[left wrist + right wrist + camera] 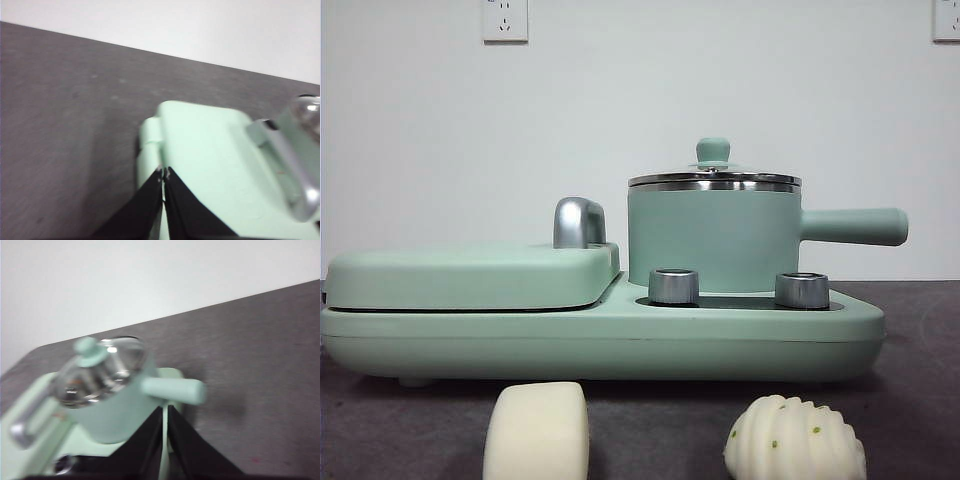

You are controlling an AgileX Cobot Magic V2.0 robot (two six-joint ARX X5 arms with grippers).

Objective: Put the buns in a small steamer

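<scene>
Two buns lie on the dark table at the front: a smooth cream-white block (536, 431) on the left and a ridged white dome with green flecks (796, 438) on the right. Behind them the small steamer (714, 238), a mint-green pot with a long side handle (852, 226), stands on the right half of the cooker with its glass lid and green knob (713, 151) on. From the right wrist, the steamer (105, 390) sits just beyond my right gripper (165, 409), which is shut and empty. My left gripper (163, 173) is shut and empty above the griddle lid's corner.
The mint-green cooker base (600, 335) fills the middle of the table. Its left half carries a flat griddle lid (470, 275) with a chrome handle (578, 222). Two steel knobs (674, 286) stand in front of the steamer. Neither arm shows in the front view.
</scene>
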